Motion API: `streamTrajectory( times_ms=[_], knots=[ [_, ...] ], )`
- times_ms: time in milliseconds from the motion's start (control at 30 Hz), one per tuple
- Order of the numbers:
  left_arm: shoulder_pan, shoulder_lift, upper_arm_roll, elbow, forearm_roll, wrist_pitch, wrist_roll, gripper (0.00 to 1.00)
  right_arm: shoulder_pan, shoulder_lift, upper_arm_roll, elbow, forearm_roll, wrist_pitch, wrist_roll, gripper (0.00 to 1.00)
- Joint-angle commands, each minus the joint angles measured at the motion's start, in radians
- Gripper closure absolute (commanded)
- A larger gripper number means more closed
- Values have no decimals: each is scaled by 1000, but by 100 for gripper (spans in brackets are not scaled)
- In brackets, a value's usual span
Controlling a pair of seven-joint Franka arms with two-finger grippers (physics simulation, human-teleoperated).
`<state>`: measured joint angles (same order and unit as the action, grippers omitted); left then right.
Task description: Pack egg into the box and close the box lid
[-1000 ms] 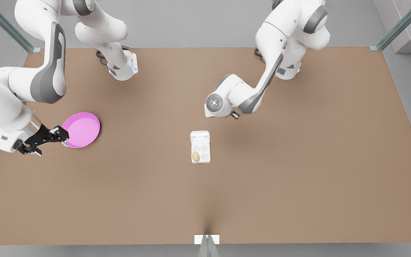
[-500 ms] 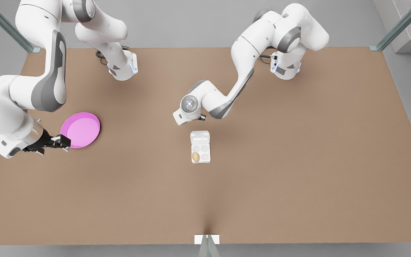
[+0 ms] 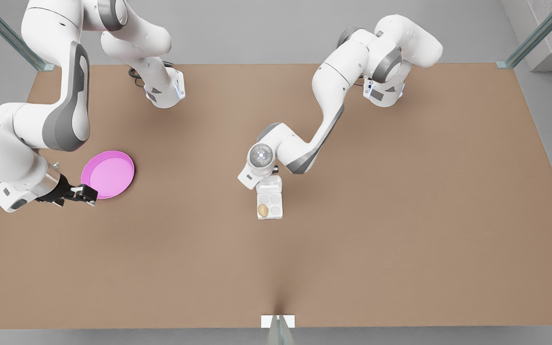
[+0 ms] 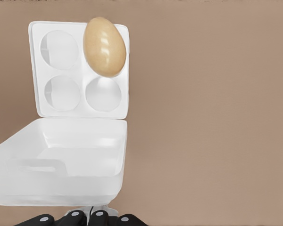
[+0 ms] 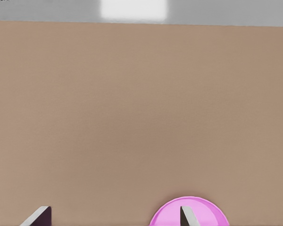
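Brown table (image 3: 400, 215): egg (image 3: 263, 210) in open box (image 3: 270, 205); no labels.

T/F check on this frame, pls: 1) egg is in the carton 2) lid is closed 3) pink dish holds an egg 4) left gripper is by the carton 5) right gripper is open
1) True: the egg sits in a cup of the box.
2) False: the box lid stands open behind the tray.
3) False: the pink dish is empty.
4) True: the left gripper is at the lid's far edge, seen in the left wrist view.
5) True: the right gripper is open beside the dish; its fingers are spread.
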<state>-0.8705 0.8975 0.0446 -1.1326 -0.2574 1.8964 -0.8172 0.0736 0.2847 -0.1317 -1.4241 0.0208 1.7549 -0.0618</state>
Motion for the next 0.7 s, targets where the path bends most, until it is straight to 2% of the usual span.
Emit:
streamTrajectory(
  times_ms=[0, 167, 400, 600, 633, 667],
  knots=[
    [1, 7, 0, 11, 1, 1, -221, 79, 0, -1, 0, 1, 1, 6, 92, 0],
    [18, 9, 12, 13, 21, 1, -217, 79, 0, -1, 0, 2, 7, 6, 92, 0],
    [42, 83, 12, 139, 29, 4, -203, 79, 0, 2, 0, 1, 8, 20, 94, 0],
    [50, 78, 18, 180, 46, 9, -191, 79, -2, 14, 0, 8, 8, 28, 94, 0],
    [50, 35, 47, 178, 44, -5, -166, 27, -2, 17, 0, 19, 7, 26, 94, 0],
    [51, 1, 78, 177, 44, -39, -145, 0, -2, 17, 0, 20, 7, 24, 94, 0]
  ],
)
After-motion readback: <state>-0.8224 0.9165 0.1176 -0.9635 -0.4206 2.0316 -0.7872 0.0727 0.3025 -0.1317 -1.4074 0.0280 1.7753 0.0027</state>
